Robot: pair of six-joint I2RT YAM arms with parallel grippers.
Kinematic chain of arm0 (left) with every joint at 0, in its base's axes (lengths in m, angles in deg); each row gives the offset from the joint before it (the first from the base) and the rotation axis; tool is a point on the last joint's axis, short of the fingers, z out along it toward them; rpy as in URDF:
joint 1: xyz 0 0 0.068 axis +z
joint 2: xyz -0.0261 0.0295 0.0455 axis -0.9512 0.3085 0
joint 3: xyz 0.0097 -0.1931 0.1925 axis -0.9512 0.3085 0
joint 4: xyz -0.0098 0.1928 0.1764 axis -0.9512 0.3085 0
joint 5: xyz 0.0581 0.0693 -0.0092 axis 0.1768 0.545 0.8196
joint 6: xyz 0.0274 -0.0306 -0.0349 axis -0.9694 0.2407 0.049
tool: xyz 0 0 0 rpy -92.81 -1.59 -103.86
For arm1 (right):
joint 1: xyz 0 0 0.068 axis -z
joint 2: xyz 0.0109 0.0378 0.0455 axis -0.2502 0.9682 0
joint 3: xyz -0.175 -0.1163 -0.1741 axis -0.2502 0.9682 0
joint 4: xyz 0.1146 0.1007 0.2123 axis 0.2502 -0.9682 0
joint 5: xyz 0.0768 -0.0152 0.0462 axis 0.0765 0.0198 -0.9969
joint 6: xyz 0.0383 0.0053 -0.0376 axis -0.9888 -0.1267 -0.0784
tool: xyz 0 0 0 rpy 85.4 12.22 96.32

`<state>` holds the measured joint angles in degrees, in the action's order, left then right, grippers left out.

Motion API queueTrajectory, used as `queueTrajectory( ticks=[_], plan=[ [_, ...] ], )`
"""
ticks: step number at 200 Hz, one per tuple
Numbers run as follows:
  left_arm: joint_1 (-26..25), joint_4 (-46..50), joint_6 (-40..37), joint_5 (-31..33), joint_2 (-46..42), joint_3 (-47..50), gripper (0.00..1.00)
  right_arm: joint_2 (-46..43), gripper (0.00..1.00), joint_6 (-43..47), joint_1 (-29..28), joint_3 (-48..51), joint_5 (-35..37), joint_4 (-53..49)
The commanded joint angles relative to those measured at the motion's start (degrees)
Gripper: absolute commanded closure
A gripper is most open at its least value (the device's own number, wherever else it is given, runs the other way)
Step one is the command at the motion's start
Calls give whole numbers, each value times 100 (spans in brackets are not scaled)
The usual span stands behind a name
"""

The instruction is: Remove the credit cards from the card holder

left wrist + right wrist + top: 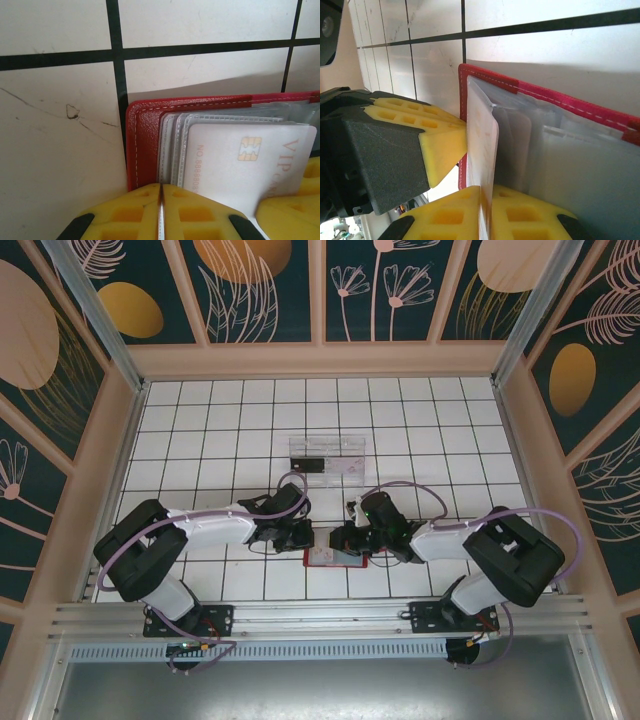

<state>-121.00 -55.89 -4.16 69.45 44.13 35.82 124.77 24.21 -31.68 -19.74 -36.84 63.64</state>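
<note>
Top: L gripper (305,537) & R gripper (350,540) meet tip to tip, w/ the red card holder (335,560) lying open just beneath both sets of jaws. Clear tray (330,455) w/ a dark card (307,462) sits well beyond them.

L wrist: L jaws pressed nearly together, pinching a thin grey sleeve edge of the holder (142,145). Red cover spreads straight ahead of the jaws. White chip card (240,160) lies ahead-right, its corner running to the R finger (300,195).

R wrist: R gripper (485,210) jaws nearly closed around the white chip card (482,145), seen edge-on ahead of the jaws. Holder rim (560,100) & sleeves lie to the right. L finger (442,150) touches the red rim on the left.
</note>
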Motion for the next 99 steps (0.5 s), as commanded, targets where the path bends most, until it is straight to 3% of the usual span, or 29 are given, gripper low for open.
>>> queueTrajectory(
  ticks=[1, 99],
  plan=[
    [-94, 123, 25, -81, 186, 33, 89, -275, 84, 92, 39, 56, -14, -78],
    [-96, 285, -54, -1, 297, -46, 89, -848, 84, -117, 209, 473, -267, 349]
  ],
)
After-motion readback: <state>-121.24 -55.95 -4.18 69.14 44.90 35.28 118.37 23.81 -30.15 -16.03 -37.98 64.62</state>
